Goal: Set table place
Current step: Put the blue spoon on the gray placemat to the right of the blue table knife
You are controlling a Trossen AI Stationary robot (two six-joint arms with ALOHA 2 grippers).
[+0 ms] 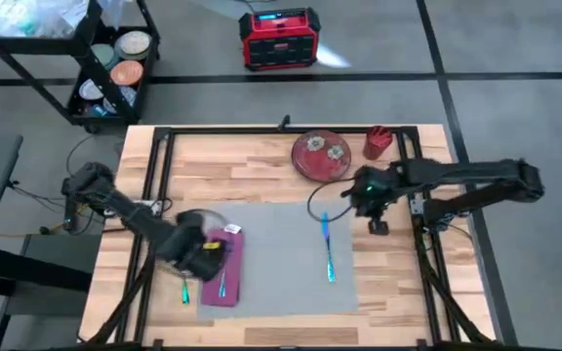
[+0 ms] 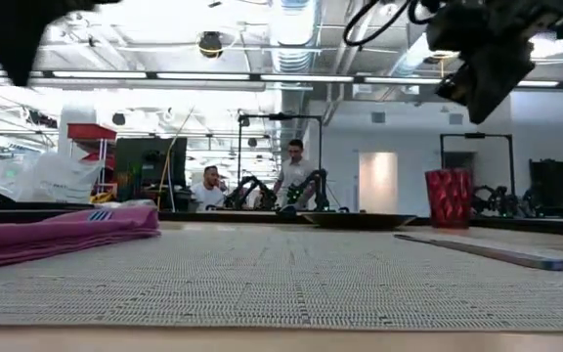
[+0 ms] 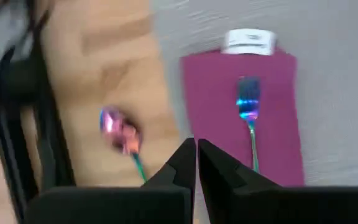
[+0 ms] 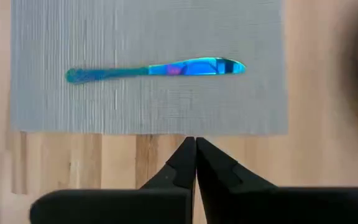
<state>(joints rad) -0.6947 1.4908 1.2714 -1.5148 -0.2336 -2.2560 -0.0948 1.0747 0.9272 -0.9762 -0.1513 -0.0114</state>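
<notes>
the mat [image 1: 281, 253] lies flat in the middle of the surface [image 1: 252, 161], thin and woven, so it will be light and floppy; if it needs shifting, pinch a free edge and slide it rather than lift it. on the mat's left part sits a magenta napkin [image 1: 224, 273] with a fork [image 3: 248, 118] on top. the fork is stiff, thin and probably slick, best taken across its narrow handle. a spoon [image 3: 122, 134] lies off the mat, on bare wood just left of the napkin. a knife [image 4: 157, 70] lies on the mat's right part, near its right edge, flat and low, hard to get under. the plate [image 1: 321, 154] and a red cup [image 1: 378, 142] stand beyond the mat's far edge; the plate looks breakable.

the left gripper [image 3: 196, 155] hangs over the napkin's left edge, jaws closed and empty. the right gripper [image 4: 195, 152] is over wood just right of the mat, jaws together, holding nothing.
</notes>
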